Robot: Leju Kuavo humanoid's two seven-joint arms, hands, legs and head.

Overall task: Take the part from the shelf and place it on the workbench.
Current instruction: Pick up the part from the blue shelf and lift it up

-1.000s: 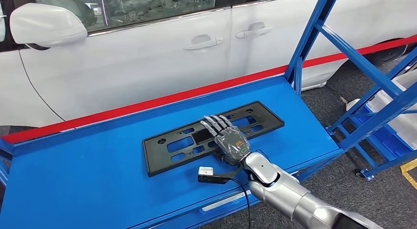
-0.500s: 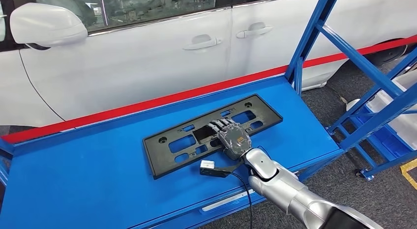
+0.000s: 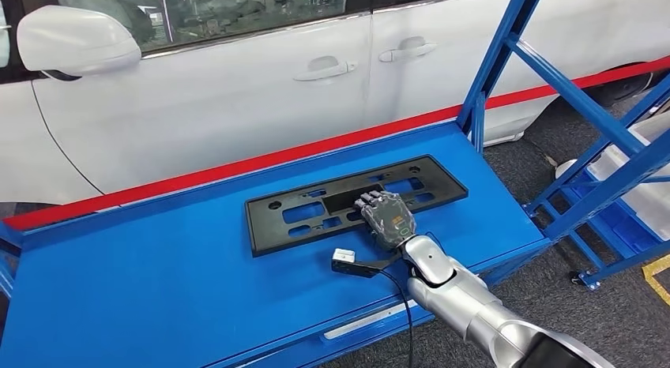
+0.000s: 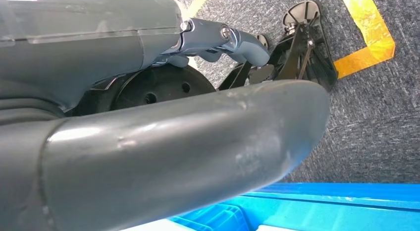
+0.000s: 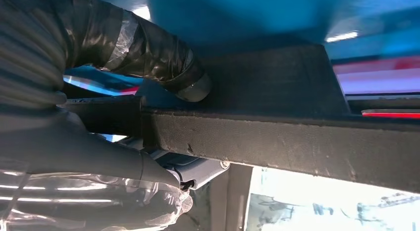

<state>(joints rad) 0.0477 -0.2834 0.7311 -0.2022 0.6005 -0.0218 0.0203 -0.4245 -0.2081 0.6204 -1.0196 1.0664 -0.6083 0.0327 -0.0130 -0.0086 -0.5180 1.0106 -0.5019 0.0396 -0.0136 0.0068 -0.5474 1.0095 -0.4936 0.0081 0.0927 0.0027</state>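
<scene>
The part (image 3: pixel 316 206) is a long black plastic plate with several cut-outs, lying across the blue workbench (image 3: pixel 158 289) near its middle. My right hand (image 3: pixel 387 218) sits at the part's near edge, right of centre, fingers curled into one of its openings. In the right wrist view the taped thumb (image 5: pixel 148 52) and the fingers clamp the part's dark edge (image 5: pixel 297 142) between them. I cannot tell whether the part is lifted or resting on the bench. My left hand (image 4: pixel 173 142) hangs over grey carpet, holding nothing, its fingers apart.
A white car (image 3: pixel 237 92) stands just behind the workbench, beyond a red strip (image 3: pixel 237 167). Blue frame posts (image 3: pixel 494 68) rise at the bench's right end, with a white bin (image 3: pixel 656 194) and yellow floor tape (image 3: pixel 660 273) further right.
My right hand went from lying flat on the part to curling its fingers into it. The part has shifted to the right and toward the car with the hand.
</scene>
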